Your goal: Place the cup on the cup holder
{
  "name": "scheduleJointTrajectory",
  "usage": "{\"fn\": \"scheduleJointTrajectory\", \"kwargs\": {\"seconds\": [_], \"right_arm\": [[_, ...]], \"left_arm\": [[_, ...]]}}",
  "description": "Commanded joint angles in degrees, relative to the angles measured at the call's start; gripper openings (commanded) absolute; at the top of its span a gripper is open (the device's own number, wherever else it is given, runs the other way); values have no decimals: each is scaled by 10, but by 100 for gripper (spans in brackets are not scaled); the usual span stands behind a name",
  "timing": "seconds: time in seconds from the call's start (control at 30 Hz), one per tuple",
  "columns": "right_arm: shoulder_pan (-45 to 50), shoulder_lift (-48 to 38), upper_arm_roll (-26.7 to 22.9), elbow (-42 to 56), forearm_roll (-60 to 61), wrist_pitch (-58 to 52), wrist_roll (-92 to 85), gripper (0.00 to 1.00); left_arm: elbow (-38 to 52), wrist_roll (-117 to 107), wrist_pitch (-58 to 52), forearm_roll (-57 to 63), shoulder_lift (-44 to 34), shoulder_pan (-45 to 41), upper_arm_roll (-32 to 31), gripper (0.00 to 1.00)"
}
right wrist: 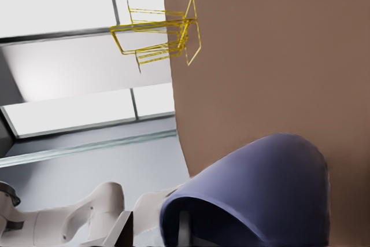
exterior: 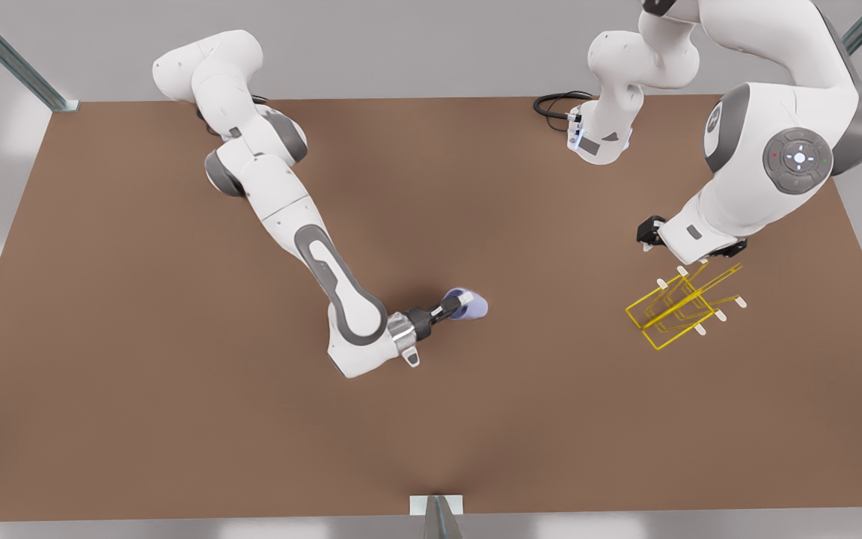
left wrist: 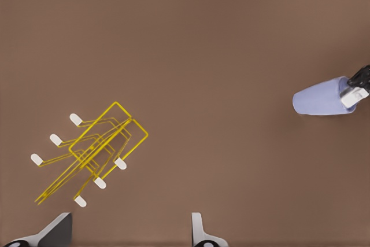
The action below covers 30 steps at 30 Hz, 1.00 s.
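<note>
While the cup lies on its side – step in hand: the right claw (exterior: 456,302) takes the cup (exterior: 470,306) by its rim, and lifting and carrying come next, I judge.
Cup: near the middle of the counter (exterior: 176,419), mouth turned toward the right claw, base toward the front view's right.
Right claw: open around the cup's wall, one finger (left wrist: 354,94) inside the mouth.
Cup holder: the cup holder (exterior: 676,308) stands on the front view's right, well apart from the cup.
Left claw: the left claw (left wrist: 130,236) hovers above the holder with its fingers wide apart, holding nothing – this arm waits.
Doing it well: lift straight off the counter before travelling, since a rim pinch can let the cup swing or slip; keep the move slow.
Approach: turn the cup so its mouth faces a slanted prong, then slide it along the prong's line, not across it – the wire frame looks light and may shift if knocked.
Clearance: the left arm sits over the holder, so it probably has to give way first.
Count, cups: one.
Count, holders: one, with six white-tipped prongs (left wrist: 99,183).
Count, arms: two, one claw each.
</note>
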Motion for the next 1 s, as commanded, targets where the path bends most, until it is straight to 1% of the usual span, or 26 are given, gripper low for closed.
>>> {"fn": "scheduleJointTrajectory", "kwargs": {"seconds": [0.0,0.1,0.17,0.2,0.23,0.37,0.43,0.5,0.6,0.67,0.7,0.77,0.8,0.83,0.87,0.9,0.93,0.97], "right_arm": [[2,-1,-8,0,0,15,-68,51],[5,-1,-9,0,-1,16,-68,78],[5,-1,-18,0,0,16,-69,89],[5,-1,-18,0,-1,16,-69,92],[5,-1,-19,0,-1,16,-68,99],[5,-3,-32,0,-1,15,-61,100],[6,-5,-54,0,-3,9,-61,100],[2,-7,-62,-1,-15,-3,-66,100],[-12,-11,-106,-2,-26,-72,-68,100],[-44,-24,-109,-4,-59,-109,-66,100],[-71,-44,-109,-6,-85,-130,-61,100],[-144,-108,-109,-8,-155,-132,-46,100],[-176,-145,-109,-6,-265,-162,-7,100],[-196,-169,-112,-6,-335,-172,10,100],[-201,-229,-112,-6,-492,-184,30,100],[-203,-287,-112,-6,-614,-194,63,100],[-196,-356,-105,-9,-712,-228,116,100],[-178,-422,-105,-59,-784,-241,161,100]], "left_arm": [[0,0,1,0,0,0,0,100],[0,0,2,0,3,1,0,100],[0,0,2,0,3,1,0,100],[0,1,3,0,3,1,0,100],[0,0,3,0,3,1,0,100],[0,0,1,0,3,0,0,100],[0,0,2,-1,3,0,0,100],[0,0,2,0,3,0,0,100],[0,0,3,0,3,0,-1,100],[0,0,3,-1,3,0,0,100],[0,0,3,-1,3,0,0,100],[0,-1,3,-1,3,0,-1,100],[0,0,4,-1,4,-1,-1,100],[0,-1,4,-8,12,-1,-16,100],[3,-2,11,-43,42,-1,-51,100],[16,-22,56,-47,82,0,-128,100],[22,-112,130,-46,116,0,-189,100],[22,-126,218,-44,156,-1,-232,100]]}}
